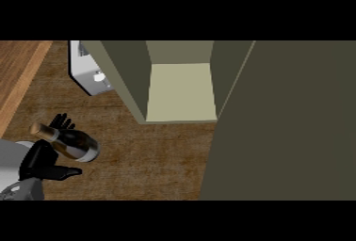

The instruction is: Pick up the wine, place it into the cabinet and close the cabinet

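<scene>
Wine bottle (71, 141) stands upright, seen from above — neck up-left — between left hand's (43, 160) open fingers (61, 121) and thumb.

wine bottle (73, 142): dark, near-black glass; tan-gold neck and cap; pale grey band near the base
left hand (43, 162): black fingers and thumb, grey forearm behind
cabinet (125, 75): olive-grey walls; interior floor pale cream, back panel muted green-grey
cabinet door (285, 122): flat dark olive-brown, no pattern
counter (146, 160): mottled brown, rough speckled texture
wood strip (17, 70): orange-brown, lengthwise grain
appliance (90, 75): white-grey, pale round knob
</scene>
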